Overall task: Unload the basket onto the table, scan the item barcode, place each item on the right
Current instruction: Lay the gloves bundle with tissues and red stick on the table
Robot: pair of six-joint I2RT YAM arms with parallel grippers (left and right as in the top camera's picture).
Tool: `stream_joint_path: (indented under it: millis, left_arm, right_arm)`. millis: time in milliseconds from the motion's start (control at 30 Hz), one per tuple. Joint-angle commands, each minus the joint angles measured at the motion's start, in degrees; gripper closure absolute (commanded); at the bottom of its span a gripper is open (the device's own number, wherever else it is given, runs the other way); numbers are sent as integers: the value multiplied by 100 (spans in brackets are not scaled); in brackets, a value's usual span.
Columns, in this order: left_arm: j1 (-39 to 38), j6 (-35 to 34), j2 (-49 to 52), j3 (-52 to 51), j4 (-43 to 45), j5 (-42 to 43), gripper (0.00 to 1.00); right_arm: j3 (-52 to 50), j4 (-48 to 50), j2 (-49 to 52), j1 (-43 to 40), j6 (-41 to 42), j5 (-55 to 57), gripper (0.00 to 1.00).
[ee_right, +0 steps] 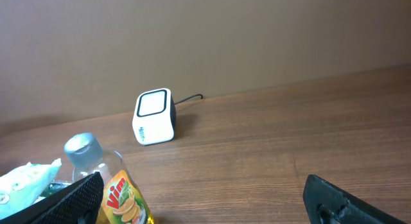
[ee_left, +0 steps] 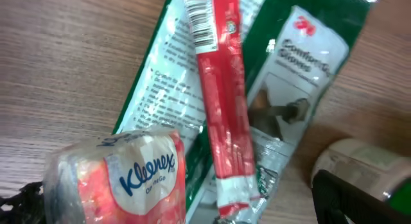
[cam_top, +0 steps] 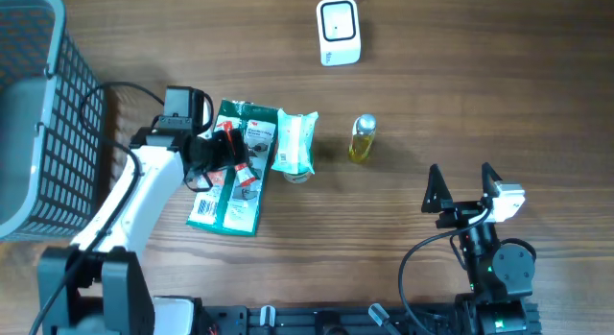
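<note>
A white barcode scanner (cam_top: 338, 31) stands at the far middle of the table, also in the right wrist view (ee_right: 154, 116). On a green glove package (cam_top: 235, 205) (ee_left: 302, 70) lies a red stick packet (ee_left: 221, 108), its barcode (ee_left: 202, 22) facing up. A red-and-white Kleenex pack (ee_left: 128, 179) lies between the fingers of my left gripper (cam_top: 216, 160) (ee_left: 186, 208), which is open; there is a gap to the right finger (ee_left: 359, 198). My right gripper (cam_top: 461, 177) (ee_right: 209, 208) stands open and empty near the table's front right.
A pale green wipes pack (cam_top: 294, 143) (ee_right: 26, 179) lies right of the green package. A yellow Vim bottle (cam_top: 362, 139) (ee_right: 122, 195) stands right of it. A cream round lid (ee_left: 366, 163) sits by my left gripper. A grey mesh basket (cam_top: 38, 114) fills the left edge.
</note>
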Motion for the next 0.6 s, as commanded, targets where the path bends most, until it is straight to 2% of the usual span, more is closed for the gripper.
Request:
stream_joint_path:
  millis: [0, 33, 100, 133, 167, 200, 233, 267, 300, 333, 367, 400, 467, 500, 533, 567]
  left_arm:
    - [-197, 37, -238, 260, -341, -295, 0]
    - [-291, 96, -273, 321, -608, -11, 0]
    - [-581, 400, -251, 245, -573, -1513, 0]
    - [-647, 247, -203, 201, -468, -1985, 0]
    - [-734, 223, -195, 247, -494, -1567, 0]
    - [-835, 396, -238, 256, -616, -925, 4]
    - [-876, 518, -236, 256, -640, -883, 28]
    - [-883, 446, -229, 256, -553, -914, 60]
    - [-866, 208, -212, 256, -450, -859, 87]
    - [-846, -168, -223, 271, -330, -529, 96]
    - [-850, -302, -247, 284, -221, 46, 96]
    - [-861, -9, -247, 284, -179, 68, 96]
    - [-813, 382, -219, 280, -52, -717, 86]
    - [-778, 393, -219, 282, 13, -675, 87]
    - [-767, 398, -221, 282, 28, -385, 73]
    - [-767, 393, -221, 282, -2, -116, 19]
  right_arm:
    - [-2, 28, -24, -24, -61, 33, 0]
    - [-2, 28, -24, -24, -59, 33, 0]
    - [-2, 28, -24, -24, -57, 33, 0]
    - [-2, 28, -24, -24, -57, 33, 0]
    - [-2, 28, -24, -24, -59, 33, 0]
    - [-2, 28, -24, -24, -57, 33, 0]
    - [-2, 28, -24, -24, -57, 33, 0]
    - [-2, 28, -24, -24, -59, 33, 0]
    - [-2, 28, -24, -24, -59, 33, 0]
    - [-2, 28, -24, -24, -59, 33, 0]
    - [-2, 28, -24, -24, -59, 35, 0]
    - [-2, 28, -24, -24, -57, 33, 0]
    - [-2, 28, -24, -24, -59, 33, 1]
    - [-2, 28, -24, -24, -59, 33, 0]
    - [-2, 28, -24, -24, -59, 33, 0]
    - [-2, 28, -24, -24, -59, 33, 0]
